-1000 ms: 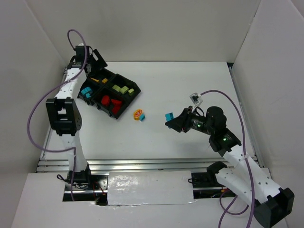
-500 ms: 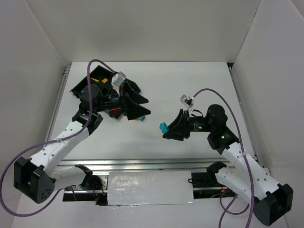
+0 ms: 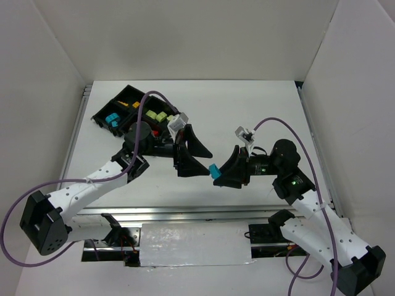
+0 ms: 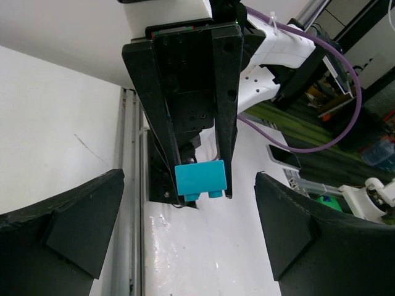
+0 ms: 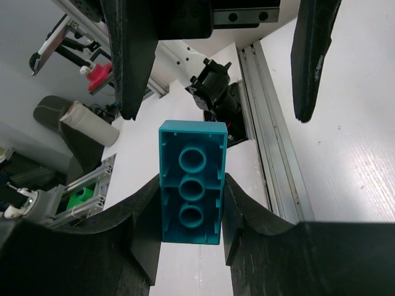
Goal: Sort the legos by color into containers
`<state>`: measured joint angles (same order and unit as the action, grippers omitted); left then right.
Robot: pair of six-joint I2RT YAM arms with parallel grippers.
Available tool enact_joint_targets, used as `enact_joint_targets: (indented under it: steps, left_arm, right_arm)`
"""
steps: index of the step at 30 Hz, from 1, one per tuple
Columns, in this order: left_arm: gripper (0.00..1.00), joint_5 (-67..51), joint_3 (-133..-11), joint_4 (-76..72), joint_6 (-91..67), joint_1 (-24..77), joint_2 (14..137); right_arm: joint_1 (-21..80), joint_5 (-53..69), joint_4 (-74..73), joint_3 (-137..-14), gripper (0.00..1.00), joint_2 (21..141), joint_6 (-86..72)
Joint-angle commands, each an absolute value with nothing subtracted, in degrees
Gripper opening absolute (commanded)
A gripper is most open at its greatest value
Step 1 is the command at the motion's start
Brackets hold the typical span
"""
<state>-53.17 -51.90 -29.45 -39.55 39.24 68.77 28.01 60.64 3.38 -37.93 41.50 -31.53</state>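
My right gripper (image 3: 221,174) is shut on a teal blue lego (image 3: 214,172) and holds it above the table's middle. In the right wrist view the lego (image 5: 192,190) shows its hollow underside between my fingers (image 5: 258,234). My left gripper (image 3: 201,161) is open and empty. It faces the lego from the left, its fingers apart on either side. The left wrist view shows the lego (image 4: 199,179) held in the right gripper, just beyond my open fingers (image 4: 68,228). The black tray (image 3: 99,116) at the back left holds teal (image 3: 112,118), orange (image 3: 126,103) and green (image 3: 157,116) legos.
The left arm crosses over the tray's near corner and hides most of the red compartment. White walls stand at the left, back and right. A metal rail runs along the table's near edge (image 3: 185,214).
My left arm swung from over the tray to the table's middle, its gripper open towards the right gripper. My right gripper lifted the teal lego and carried it towards the table's near edge.
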Motion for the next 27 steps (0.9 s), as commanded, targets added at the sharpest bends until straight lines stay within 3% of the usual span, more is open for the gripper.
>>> enact_joint_targets:
  steps: [1,5,15,17,18,19,20,21,22,23,27]
  left_arm:
    - [0.99,-53.8,-53.4,-36.1,-41.4,41.0,69.4]
    - [0.97,-51.6,-55.5,-31.5,-39.5,42.6,70.7]
    - [0.68,-52.8,-57.5,-30.4,-39.5,44.2,73.6]
    - [0.54,-52.9,-57.6,-30.1,-39.4,44.2,73.7]
    - [0.37,-53.1,-57.6,-30.3,-39.5,44.2,73.7]
    - [0.27,-53.1,-57.7,-30.2,-39.3,44.2,73.7]
    - [0.10,-53.1,-57.8,-29.6,-39.1,44.2,73.5]
    - [0.01,-52.3,-58.1,-29.1,-38.9,44.1,73.3]
    - [0.00,-51.4,-58.5,-28.4,-38.3,44.1,73.0]
    - [0.00,-50.4,-59.1,-27.2,-37.5,44.0,72.9]
    - [0.00,-39.7,-63.1,-12.4,-33.1,38.2,70.9]
  right_arm:
    - [28.7,59.2,2.9,-40.6,0.00,40.5,-30.4]
    - [29.5,58.0,3.0,-40.8,0.00,40.7,-29.8]
    - [30.1,53.0,1.1,-42.1,0.00,40.5,-28.3]
    - [30.1,52.6,1.2,-41.8,0.00,40.3,-28.1]
    - [30.1,52.2,1.1,-41.9,0.01,40.1,-28.0]
    - [30.1,52.2,1.1,-41.6,0.02,40.1,-27.9]
    - [30.1,52.4,1.3,-41.4,0.14,40.2,-27.6]
    - [30.1,52.5,1.4,-41.2,0.33,40.3,-27.4]
    - [30.1,52.4,1.6,-40.5,0.56,40.3,-27.3]
    - [30.1,52.4,1.8,-40.2,0.99,40.2,-27.3]
    - [30.1,48.0,0.4,-38.3,1.00,39.7,-26.2]
